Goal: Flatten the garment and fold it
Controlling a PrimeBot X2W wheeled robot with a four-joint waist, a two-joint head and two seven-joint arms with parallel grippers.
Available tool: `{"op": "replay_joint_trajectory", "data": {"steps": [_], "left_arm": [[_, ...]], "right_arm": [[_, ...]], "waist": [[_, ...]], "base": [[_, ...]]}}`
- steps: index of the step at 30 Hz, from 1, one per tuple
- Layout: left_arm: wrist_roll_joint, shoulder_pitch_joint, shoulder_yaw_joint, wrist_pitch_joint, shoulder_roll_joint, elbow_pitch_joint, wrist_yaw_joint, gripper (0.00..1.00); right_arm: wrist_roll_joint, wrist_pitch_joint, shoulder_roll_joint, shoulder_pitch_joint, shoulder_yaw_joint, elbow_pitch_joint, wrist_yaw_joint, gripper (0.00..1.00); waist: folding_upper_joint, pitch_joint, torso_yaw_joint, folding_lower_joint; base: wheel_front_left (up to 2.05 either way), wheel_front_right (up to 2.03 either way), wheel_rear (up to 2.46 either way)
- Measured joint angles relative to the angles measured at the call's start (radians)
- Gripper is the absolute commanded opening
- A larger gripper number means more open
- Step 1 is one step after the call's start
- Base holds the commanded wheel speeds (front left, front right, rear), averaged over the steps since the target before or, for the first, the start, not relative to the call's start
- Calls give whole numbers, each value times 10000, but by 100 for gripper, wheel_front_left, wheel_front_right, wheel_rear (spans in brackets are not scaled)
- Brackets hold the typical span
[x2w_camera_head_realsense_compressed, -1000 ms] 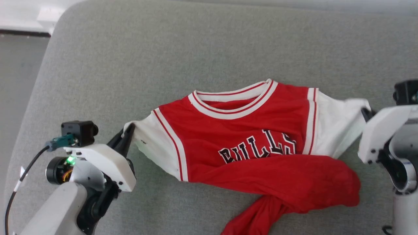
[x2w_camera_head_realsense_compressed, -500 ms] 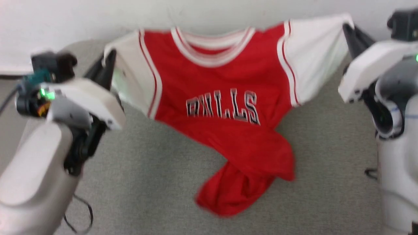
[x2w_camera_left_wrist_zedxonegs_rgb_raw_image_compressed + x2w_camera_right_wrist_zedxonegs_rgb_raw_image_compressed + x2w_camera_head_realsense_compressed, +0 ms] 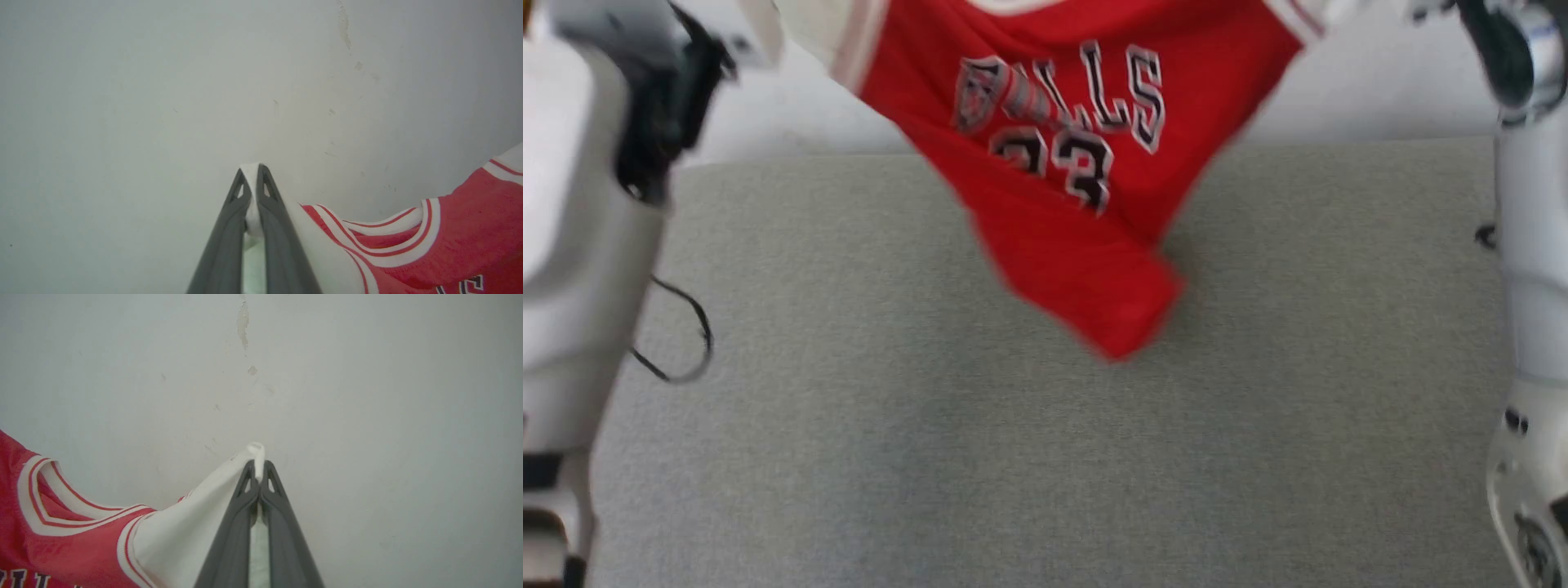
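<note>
The garment [image 3: 1078,163], a red jersey T-shirt with white sleeves and black lettering, hangs in the air at the top of the head view, its red lower end dangling over the grey surface [image 3: 1045,457]. In the left wrist view my left gripper [image 3: 252,171] is shut on one white sleeve of the garment [image 3: 408,253], which spreads to the right. In the right wrist view my right gripper [image 3: 256,467] is shut on the other white sleeve, with the garment [image 3: 61,547] spreading to the left. In the head view the top edge cuts off both sleeves.
A pale wall [image 3: 1339,90] stands behind the grey surface and fills both wrist views. My pale left arm [image 3: 580,245] and right arm [image 3: 1531,269] frame the sides of the head view. A thin black cable [image 3: 682,343] loops beside the left arm.
Both grippers have lifted the garment off the grey surface by its sleeves. It now hangs free and its lower part is still bunched. The head camera has tilted upward.
</note>
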Motion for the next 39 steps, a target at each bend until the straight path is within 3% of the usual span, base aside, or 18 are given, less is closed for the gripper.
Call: {"op": "replay_joint_trajectory", "data": {"steps": [11, 19, 31, 39], "left_arm": [[261, -2438, 98, 159, -13, 1918, -274, 0], [267, -3264, 194, -238, -142, 2451, -520, 0], [545, -5892, 715, -2619, -230, 2357, -1062, 0], [635, -6782, 736, -4268, -520, 2686, -1802, 0]], "right_arm": [[-1170, -901, 351, -2537, -77, 2491, 0, 0], [-1837, -1229, 499, -3777, -146, 3292, 2, 0], [-3519, -2637, 240, -6091, -240, 3243, 2, 0], [-4385, -3264, 163, -6715, -343, 3193, 4, 0]], "waist": [[0, 348, -631, 2], [-1, 1207, -872, 2], [-1, 3529, -1022, 5], [-1, 5231, -997, 6]], "base": [[0, 0, 0], [0, 0, 0], [0, 0, 0], [0, 0, 0]]}}
